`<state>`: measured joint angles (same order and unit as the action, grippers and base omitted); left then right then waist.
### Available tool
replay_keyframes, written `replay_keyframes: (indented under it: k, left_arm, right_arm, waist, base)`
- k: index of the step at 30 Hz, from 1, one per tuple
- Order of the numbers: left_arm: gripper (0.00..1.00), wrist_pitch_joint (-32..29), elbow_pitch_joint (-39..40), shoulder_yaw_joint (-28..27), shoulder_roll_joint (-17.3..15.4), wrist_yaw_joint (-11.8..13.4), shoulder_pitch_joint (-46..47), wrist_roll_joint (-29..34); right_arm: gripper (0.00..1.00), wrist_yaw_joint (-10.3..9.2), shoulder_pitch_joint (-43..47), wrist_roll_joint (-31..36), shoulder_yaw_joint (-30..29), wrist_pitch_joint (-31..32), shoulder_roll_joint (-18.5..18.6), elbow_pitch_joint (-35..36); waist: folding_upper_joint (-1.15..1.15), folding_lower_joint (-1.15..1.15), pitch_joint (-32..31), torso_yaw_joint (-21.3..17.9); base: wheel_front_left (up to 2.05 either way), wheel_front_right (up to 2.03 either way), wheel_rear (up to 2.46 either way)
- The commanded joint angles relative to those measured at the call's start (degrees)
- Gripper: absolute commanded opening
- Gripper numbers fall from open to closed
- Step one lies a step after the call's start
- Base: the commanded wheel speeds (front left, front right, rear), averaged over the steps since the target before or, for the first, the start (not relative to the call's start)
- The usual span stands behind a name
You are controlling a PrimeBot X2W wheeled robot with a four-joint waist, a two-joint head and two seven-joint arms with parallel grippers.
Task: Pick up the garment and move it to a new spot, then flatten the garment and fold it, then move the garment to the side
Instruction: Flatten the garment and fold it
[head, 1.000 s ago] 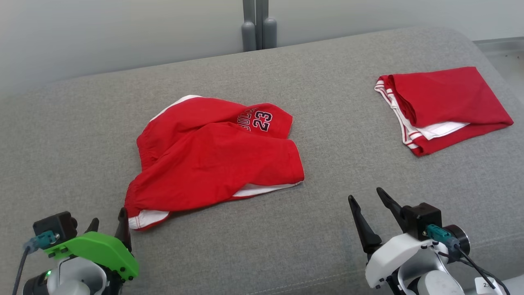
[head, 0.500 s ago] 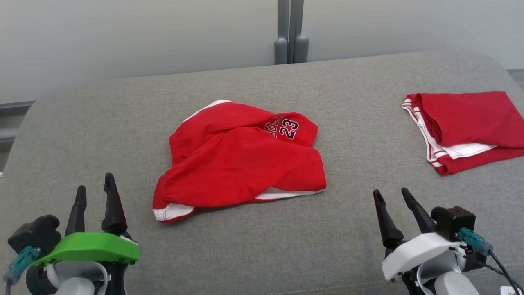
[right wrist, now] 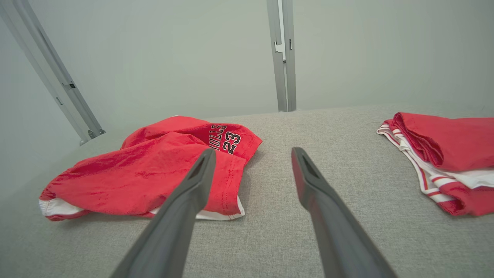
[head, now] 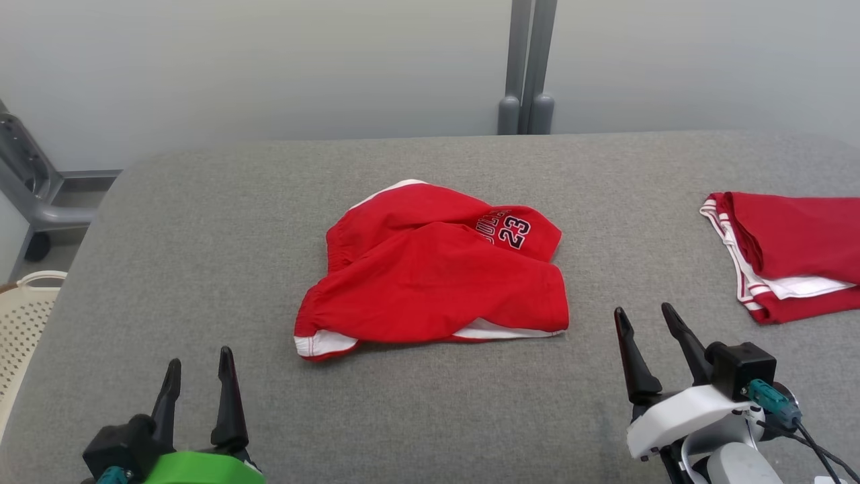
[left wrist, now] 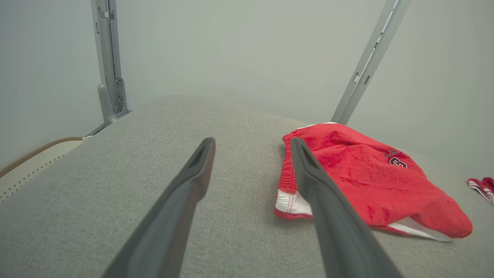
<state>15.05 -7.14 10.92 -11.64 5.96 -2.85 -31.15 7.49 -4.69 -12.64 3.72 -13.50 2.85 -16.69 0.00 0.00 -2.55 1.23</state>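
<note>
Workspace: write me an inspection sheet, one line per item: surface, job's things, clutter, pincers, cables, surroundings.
Surface: grey padded surface, fabric-covered, with rounded far corners.
Job's things: red shorts, crumpled, mid-surface, number 23 showing, white hem at the near edge.
Clutter: folded red garment at the right, apart from the shorts.
Pincers: left pincer open, empty, near-left; right pincer open, empty, near-right; neither touches cloth.
Cables: dark cable with a teal plug at the right wrist.
Surroundings: grey posts behind; pale basket at the left; plain wall.

Left fingers (head: 228,403), right fingers (head: 631,363): spread, empty
</note>
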Motion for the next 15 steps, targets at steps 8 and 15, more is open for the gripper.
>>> replay_keyframes:
  k: [8,15]
  left_arm:
    - [1.0,0.1,-5.0,2.6,-1.5,-1.4,-2.4,4.9]
    - [1.0,-0.7,-6.7,3.6,-1.8,-1.1,-3.6,5.1]
  right_arm:
    - [1.0,-0.01,2.0,3.8,-1.8,-0.3,0.1,-1.3]
    - [1.0,-0.01,3.5,6.1,-2.1,1.6,0.1,-2.3]
  waist:
    - [0.0,0.0,-1.5,2.7]
    - [0.0,0.0,-1.7,2.6]
  base:
    - [0.0,0.0,0.0]
    - [0.0,0.0,0.0]
